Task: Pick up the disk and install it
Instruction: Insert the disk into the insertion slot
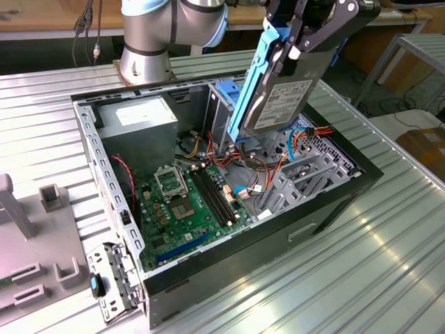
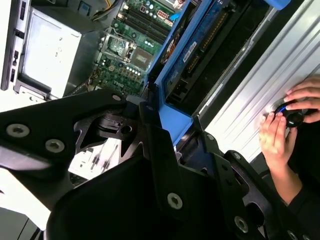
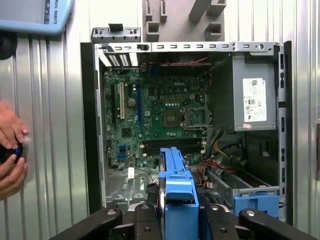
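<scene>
Pincer [image 1: 290,50] is clamped on the disk [image 1: 284,97], gripping near its upper end across the blue carrier rail. The disk hangs tilted in the air, label face toward the exterior view's right. Its lower end is just above the open computer case [image 1: 327,209], beside the tall drive cage [image 1: 215,118] with the blue latch [image 1: 228,90]. So the disk is lifted but not seated. Judgement: the step in hand is carrying the disk to its bay. Doing it well probably means squaring the tilt to the bay guides and holding the rail edges parallel to them. It should also stay clear of the loose cables [image 1: 311,131] underneath, which look like a snag risk, and go slowly without forcing. The exterior view gives the tilt and the height over the case, which is hard to read from the wrist views. The first wrist view looks down along the disk, rail edge on, with the motherboard [image 3: 160,110] and power supply [image 3: 252,100] laid out below, so sideways alignment reads best there. The second wrist view shows the disk's circuit-board underside, which the exterior view hides. Both wrist views also catch a person's hand [image 3: 10,131] on a small dark device [image 3: 10,152] on the ribbed metal surface [image 1: 389,264] beside the case.
</scene>
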